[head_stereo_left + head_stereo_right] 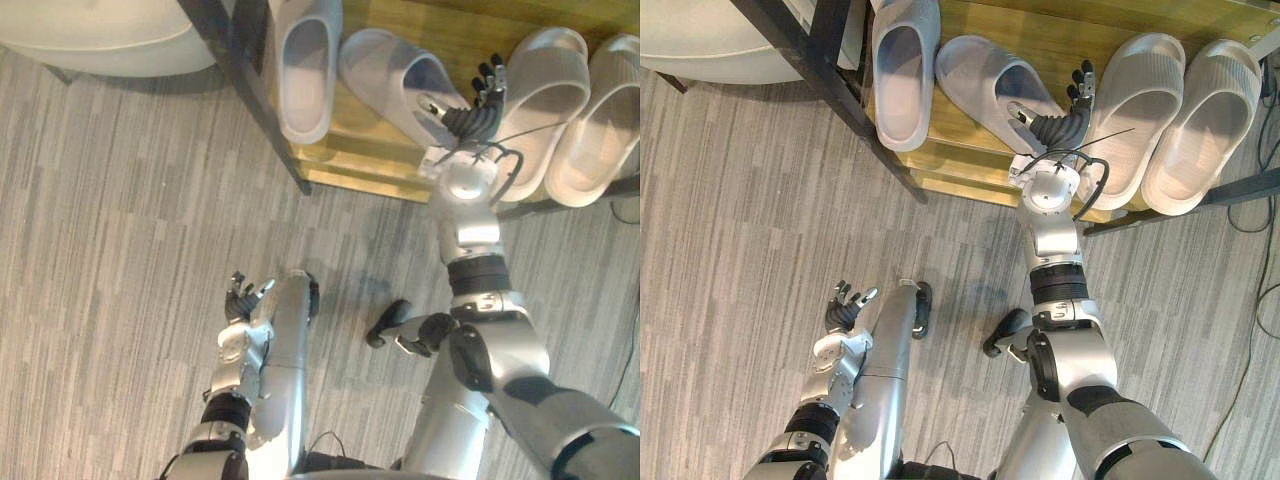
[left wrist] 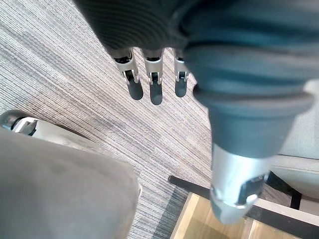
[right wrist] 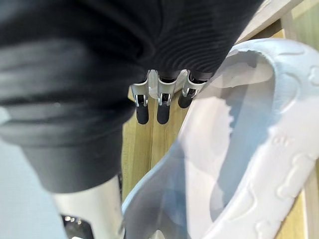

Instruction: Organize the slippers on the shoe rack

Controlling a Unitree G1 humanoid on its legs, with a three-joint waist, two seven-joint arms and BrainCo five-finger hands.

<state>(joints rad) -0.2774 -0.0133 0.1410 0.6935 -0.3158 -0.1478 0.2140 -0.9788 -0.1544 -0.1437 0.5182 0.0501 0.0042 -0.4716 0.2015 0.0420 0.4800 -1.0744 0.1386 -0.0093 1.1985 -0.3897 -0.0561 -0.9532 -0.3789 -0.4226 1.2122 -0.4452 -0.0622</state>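
1. The shoe rack (image 1: 355,150) stands at the far side of the scene and holds four slippers on one wooden shelf.
2. On the left is a lilac pair. The straight lilac slipper (image 1: 305,70) points far, just beside the rack's dark frame (image 1: 835,100). The slanted lilac slipper (image 1: 390,80) lies askew to its right, heel towards the right and near.
3. On the right, the two beige slippers (image 1: 545,100) (image 1: 600,120) lie side by side, touching or nearly so, and tilted alike.
4. The right hand (image 1: 475,118) is over the shelf between the slanted lilac slipper and the beige pair. Its fingers are straight and apart, with nothing clasped. In the right wrist view the fingertips (image 3: 162,113) hang over bare wood with the slipper just beside them.
5. The left hand (image 1: 243,298) hangs near and low over the carpet (image 1: 120,220), with its fingers relaxed and empty.
6. The right hand covers the heel of the slanted slipper, and I cannot tell whether the thumb touches it. The toe of the straight slipper is cut off at the far edge.
7. A pale rounded object (image 1: 100,40) at far left is also cut off, and what it is cannot be made out.
8. The shelf is yellowish planks and the frame is dark and slanted. The lilac slippers are smooth, thick-soled foam with raised shapes along the edge. The beige straps are ribbed crosswise. The carpet is grey with fine streaks.
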